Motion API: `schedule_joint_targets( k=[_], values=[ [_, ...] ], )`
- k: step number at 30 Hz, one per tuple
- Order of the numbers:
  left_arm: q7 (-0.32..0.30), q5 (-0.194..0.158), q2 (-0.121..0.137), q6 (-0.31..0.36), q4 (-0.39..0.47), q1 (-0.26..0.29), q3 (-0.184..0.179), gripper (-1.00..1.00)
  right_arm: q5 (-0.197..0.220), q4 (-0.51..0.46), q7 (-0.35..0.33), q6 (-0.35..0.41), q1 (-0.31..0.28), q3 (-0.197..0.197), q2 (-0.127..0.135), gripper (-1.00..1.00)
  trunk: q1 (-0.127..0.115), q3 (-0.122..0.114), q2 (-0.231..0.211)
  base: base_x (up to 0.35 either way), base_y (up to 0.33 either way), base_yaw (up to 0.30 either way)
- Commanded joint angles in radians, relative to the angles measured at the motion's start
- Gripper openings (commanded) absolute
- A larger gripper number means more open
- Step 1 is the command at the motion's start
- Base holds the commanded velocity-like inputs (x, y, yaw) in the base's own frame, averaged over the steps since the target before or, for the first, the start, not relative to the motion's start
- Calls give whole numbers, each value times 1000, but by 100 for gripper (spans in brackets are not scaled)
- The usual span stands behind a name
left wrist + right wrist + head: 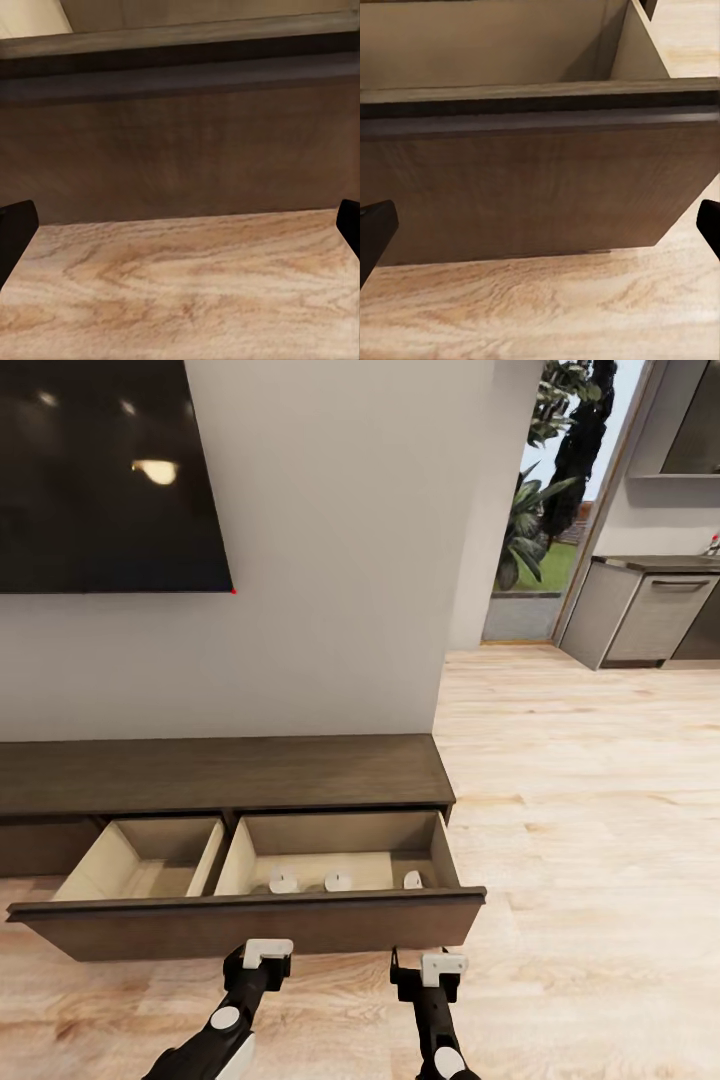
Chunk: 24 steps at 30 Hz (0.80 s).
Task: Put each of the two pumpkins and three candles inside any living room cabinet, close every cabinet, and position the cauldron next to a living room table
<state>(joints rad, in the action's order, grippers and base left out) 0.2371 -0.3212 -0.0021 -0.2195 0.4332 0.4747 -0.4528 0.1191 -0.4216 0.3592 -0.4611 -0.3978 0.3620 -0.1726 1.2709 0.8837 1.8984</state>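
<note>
So here's where we're at. The cabinet (pixel 220 775) sits against the wall with its big drawer (pixel 250 922) pulled right out, and all three candles (pixel 338 881) look to be in already — three small pale stubs lined up along the floor of the wider compartment, the one on the side away from the TV (pixel 105 475). The narrower compartment, under the TV's side, looks bare as far as we can see past the front panel.

We can't spot any orange in either compartment, so our guess is the pumpkins are either still to come or tucked out of sight behind the drawer front. No cauldron or glass table in these shots either, so that part of the job looks untouched from here. And the drawer being wide open means the "close every cabinet" step is definitely still on the list.

Both arms are low, just in front of the drawer front. The left tool (pixel 266 952) and the right tool (pixel 442 966) each have their fingers spread wide with nothing between them — in the wrist views we just see the dark fingertips at the picture edges, the drawer front ahead and the wood floor (pixel 600 780) below.

If the pumpkins aren't in there, we'd leave the drawer open for now.
</note>
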Motion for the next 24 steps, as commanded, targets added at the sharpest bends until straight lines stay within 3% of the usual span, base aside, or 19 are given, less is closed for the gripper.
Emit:
schedule_joint_targets(
  k=[1,15,19,24],
  values=[
    [8,-7,1,-4,0,1,-8,100,11,0,5,-5,-1,8,1,100,4,4,7,0,0,0],
    [8,-7,3,-44,14,1,-9,100,11,-4,5,-18,0,9,2,100,57,48,105,0,0,0],
    [9,-7,4,-51,74,-1,-9,100,11,-11,5,-31,0,9,2,100,73,60,133,0,0,0],
    [10,-7,5,-54,146,-6,-8,100,11,-15,6,-99,0,10,2,100,92,76,168,0,0,0]
  ],
)
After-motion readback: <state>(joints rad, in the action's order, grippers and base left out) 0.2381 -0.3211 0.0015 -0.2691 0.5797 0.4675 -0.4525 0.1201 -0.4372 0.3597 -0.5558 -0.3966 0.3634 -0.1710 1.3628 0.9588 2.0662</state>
